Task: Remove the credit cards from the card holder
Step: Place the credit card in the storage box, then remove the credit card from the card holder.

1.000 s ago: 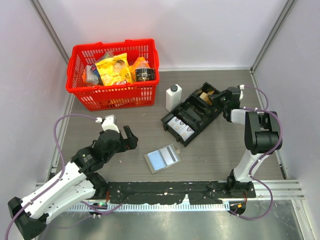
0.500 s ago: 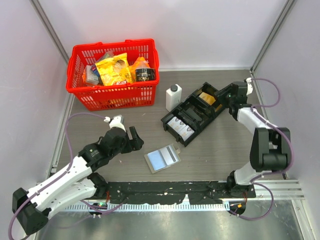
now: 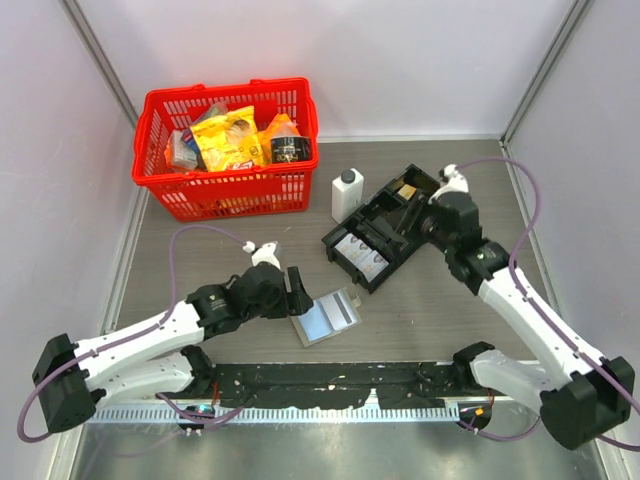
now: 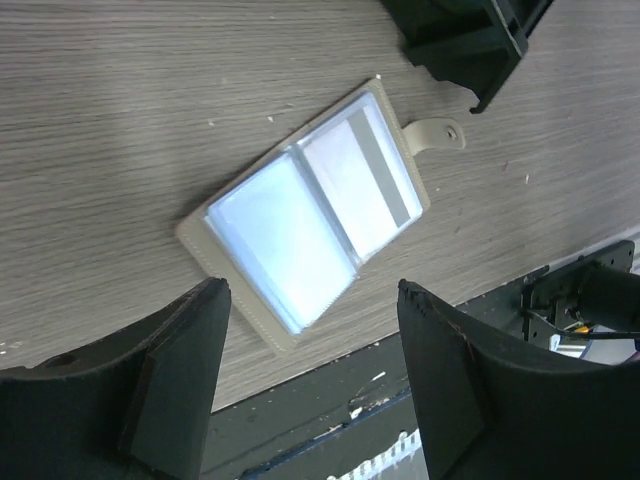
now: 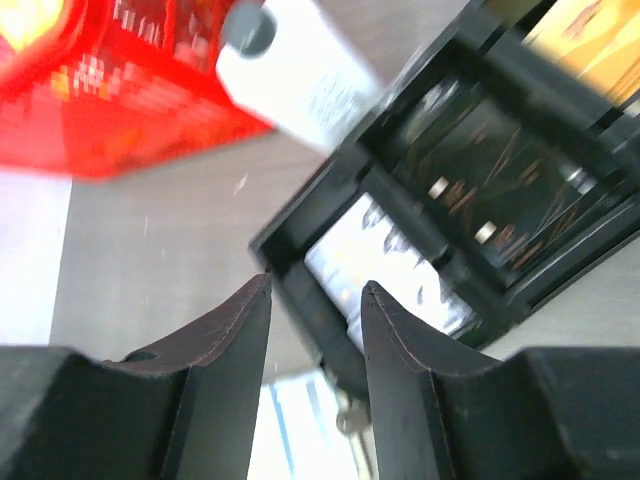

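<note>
card holder point(image 4: 305, 230) open flat, middle of near edge. left gripper point(image 4: 308, 290) wide, empty, right by it. right gripper point(image 5: 315, 290) narrow gap, empty, by black tray point(image 3: 372, 215) toward far right corner.

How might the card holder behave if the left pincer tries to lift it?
Lying flat and thin, the card holder probably offers little edge to grip and may slide on the table. Its glossy surface looks slippery. Being hinged in the middle, it would likely flop if lifted by one side.
</note>
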You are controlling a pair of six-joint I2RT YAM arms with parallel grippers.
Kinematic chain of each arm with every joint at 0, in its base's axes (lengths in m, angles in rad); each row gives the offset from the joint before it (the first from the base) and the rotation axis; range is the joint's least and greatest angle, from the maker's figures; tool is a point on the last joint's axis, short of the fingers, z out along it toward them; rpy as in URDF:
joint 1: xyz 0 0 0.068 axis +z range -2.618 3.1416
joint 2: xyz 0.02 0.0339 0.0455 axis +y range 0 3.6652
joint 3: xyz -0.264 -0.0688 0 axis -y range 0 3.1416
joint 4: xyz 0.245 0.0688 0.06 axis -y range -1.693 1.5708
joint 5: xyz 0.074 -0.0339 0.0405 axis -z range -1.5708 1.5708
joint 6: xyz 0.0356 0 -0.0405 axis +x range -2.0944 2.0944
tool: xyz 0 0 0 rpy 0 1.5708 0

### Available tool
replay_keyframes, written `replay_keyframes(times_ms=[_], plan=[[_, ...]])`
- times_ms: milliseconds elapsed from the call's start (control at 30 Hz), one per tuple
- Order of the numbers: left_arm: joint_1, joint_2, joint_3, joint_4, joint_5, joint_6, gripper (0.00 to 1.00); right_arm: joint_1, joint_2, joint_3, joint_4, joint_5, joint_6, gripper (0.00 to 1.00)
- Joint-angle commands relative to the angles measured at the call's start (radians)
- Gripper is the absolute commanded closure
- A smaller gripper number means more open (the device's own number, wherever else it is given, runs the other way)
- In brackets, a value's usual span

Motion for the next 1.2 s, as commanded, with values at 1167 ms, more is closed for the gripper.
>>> replay_keyframes(times_ms=[1167], plan=[[-0.097,0.329,-0.089,0.186,-0.061,-0.144,0.50,0.680,0.339,-0.162,0.045,0.195,0.059,0.54]])
